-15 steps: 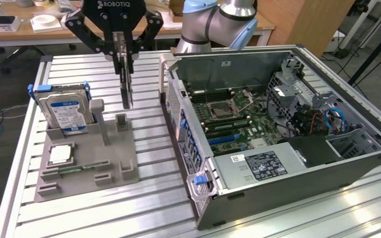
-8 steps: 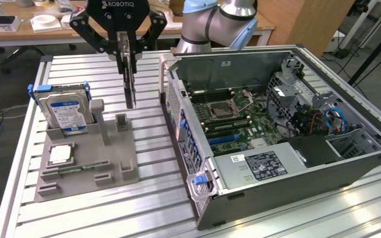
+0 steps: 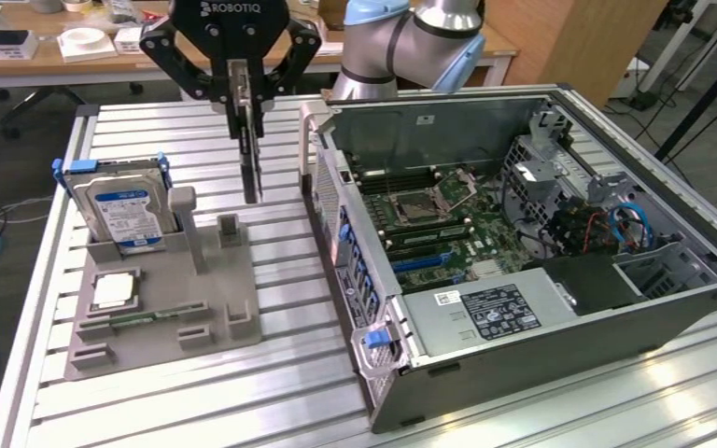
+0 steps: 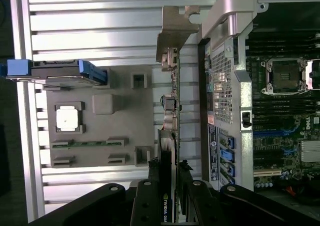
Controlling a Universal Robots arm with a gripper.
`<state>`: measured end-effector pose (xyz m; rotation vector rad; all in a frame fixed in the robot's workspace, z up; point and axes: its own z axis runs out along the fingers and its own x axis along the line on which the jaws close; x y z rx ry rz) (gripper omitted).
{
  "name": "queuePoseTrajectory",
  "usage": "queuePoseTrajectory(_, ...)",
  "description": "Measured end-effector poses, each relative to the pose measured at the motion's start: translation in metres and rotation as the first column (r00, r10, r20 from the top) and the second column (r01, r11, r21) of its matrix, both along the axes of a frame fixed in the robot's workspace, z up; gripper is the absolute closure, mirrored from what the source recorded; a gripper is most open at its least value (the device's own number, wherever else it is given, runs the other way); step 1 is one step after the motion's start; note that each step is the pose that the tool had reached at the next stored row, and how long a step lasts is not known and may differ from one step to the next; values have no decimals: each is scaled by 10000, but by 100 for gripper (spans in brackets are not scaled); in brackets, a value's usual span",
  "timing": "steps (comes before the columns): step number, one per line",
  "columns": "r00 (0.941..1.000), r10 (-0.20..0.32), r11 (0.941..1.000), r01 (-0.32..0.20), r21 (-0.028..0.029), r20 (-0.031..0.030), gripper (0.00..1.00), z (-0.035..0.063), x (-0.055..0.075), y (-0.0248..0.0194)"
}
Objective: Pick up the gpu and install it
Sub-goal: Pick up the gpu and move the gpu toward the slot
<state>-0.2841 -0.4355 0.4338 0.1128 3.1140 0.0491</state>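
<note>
Gripper black, white ROBOTIQ lettering, jointed black fingers with round pivot pins. Arm silver-grey tubes, light-blue joint caps, at top centre of the exterior view.

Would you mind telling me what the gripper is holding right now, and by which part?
The gripper holds the gpu, pinched across its flat faces at the end away from its metal bracket.
</note>
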Motion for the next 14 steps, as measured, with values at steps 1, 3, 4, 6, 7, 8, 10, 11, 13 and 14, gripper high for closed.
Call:
queuePoseTrajectory(1,10000,0,10000,0,1,0,74,0,7,0)
queuePoseTrajectory(3,10000,0,10000,0,1,0,74,0,20,0)
queuePoseTrajectory(4,10000,0,10000,0,0,-1,74,0,27,0)
queuePoseTrajectory(6,10000,0,10000,0,0,0,74,0,40,0)
queuePoseTrajectory(7,10000,0,10000,0,0,-1,74,0,46,0)
queuePoseTrajectory(8,10000,0,10000,0,1,0,74,0,53,0)
queuePoseTrajectory(10,10000,-1,10000,1,0,0,74,0,65,0)
queuePoseTrajectory(11,10000,-1,10000,1,0,-1,74,0,72,0)
queuePoseTrajectory(13,10000,-1,10000,1,0,0,74,0,85,0)
queuePoseTrajectory(14,10000,0,10000,0,0,-1,74,0,91,0)
